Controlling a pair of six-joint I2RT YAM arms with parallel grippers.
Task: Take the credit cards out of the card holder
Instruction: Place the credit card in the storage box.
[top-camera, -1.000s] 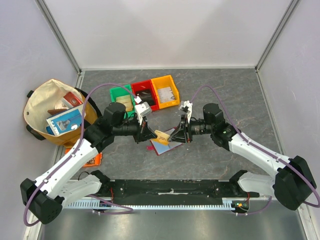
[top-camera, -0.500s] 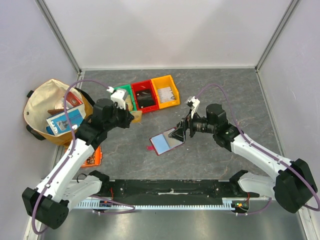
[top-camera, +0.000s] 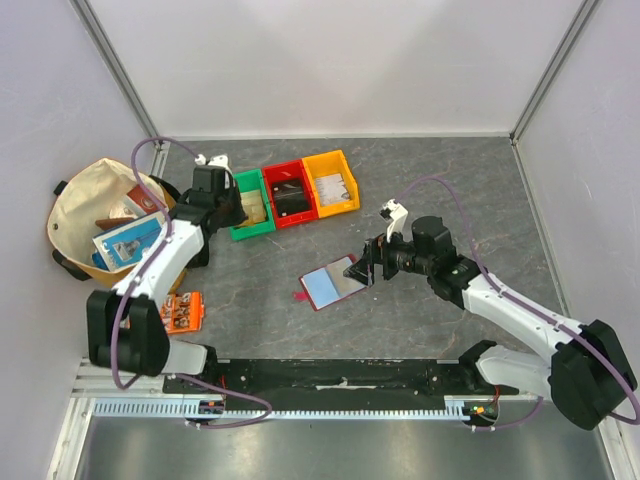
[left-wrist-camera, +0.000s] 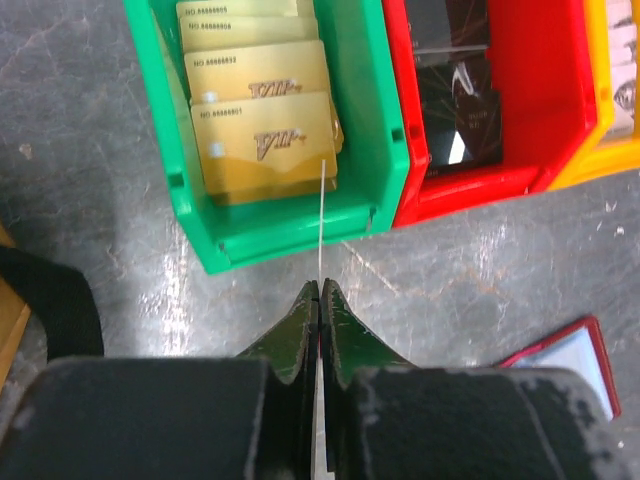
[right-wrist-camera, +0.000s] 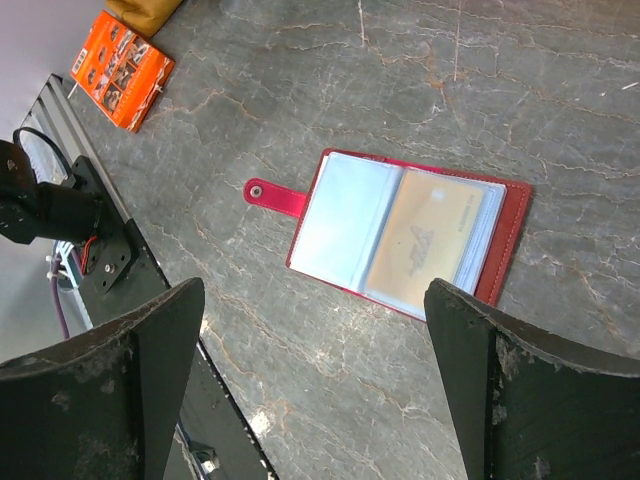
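The card holder lies open and flat on the table, dark red with pale clear sleeves; a gold credit card shows inside its right sleeve. In the top view the card holder is just left of my right gripper, which hangs open and empty above the table; its tips straddle bare stone near the holder. My left gripper is shut on a credit card, seen edge-on as a thin pale line reaching over the green bin. Several gold cards lie in that bin.
A red bin with dark cards and a yellow bin stand right of the green bin. A cloth bag full of items sits at the left wall. An orange flat packet lies near the left arm's base.
My left arm swung the gold card from above the card holder back to the green bin. My right gripper opened, released the gold card and drew back slightly right; the holder still lies flat.
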